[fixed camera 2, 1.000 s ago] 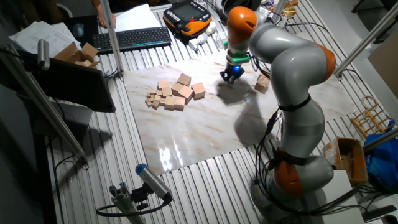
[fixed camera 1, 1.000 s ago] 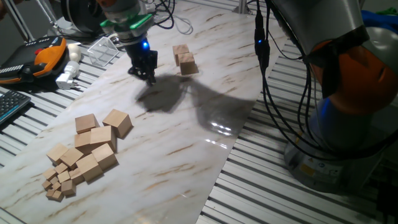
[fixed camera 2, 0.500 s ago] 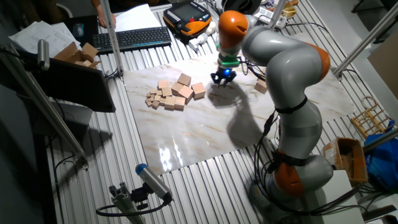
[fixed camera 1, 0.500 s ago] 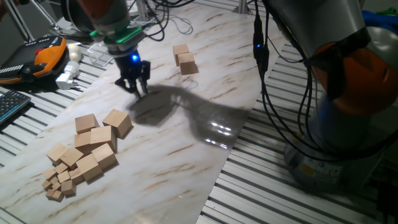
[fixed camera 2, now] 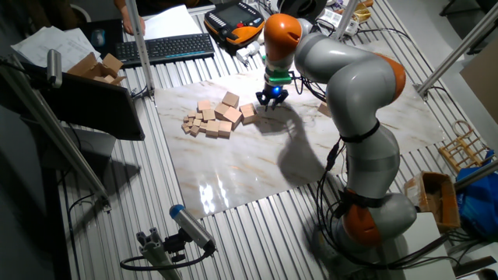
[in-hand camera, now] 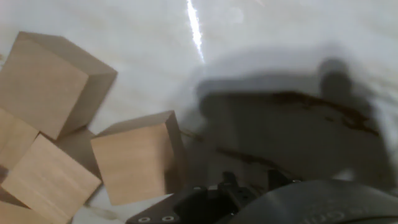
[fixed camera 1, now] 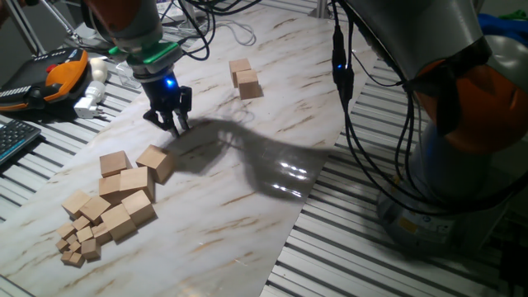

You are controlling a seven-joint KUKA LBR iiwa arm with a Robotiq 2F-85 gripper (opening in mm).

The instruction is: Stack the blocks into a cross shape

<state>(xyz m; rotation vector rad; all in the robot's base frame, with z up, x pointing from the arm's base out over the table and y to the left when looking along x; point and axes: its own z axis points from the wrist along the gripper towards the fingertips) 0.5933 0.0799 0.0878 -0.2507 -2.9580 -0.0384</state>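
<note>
A keyboard [fixed camera 1: 15,139] and an orange pendant [fixed camera 1: 58,70] lie off the marble board's [fixed camera 1: 247,177] far edge. The blocks [fixed camera 1: 124,186] huddle in a loose pile with tiny cubes [fixed camera 1: 76,246] beside; two more blocks [fixed camera 1: 245,78] sit apart. The gripper [fixed camera 1: 168,122] hovers empty, fingers slightly apart, just beside the pile's nearest cube [fixed camera 1: 156,162]

Overhead lighting is dim and uneven. The arm casts a broad soft shadow [fixed camera 1: 247,153] across the marble board [fixed camera 1: 272,74], with specular glare [fixed camera 1: 289,169] beside it (also a streak in the hand view). Hand view is slightly soft.
</note>
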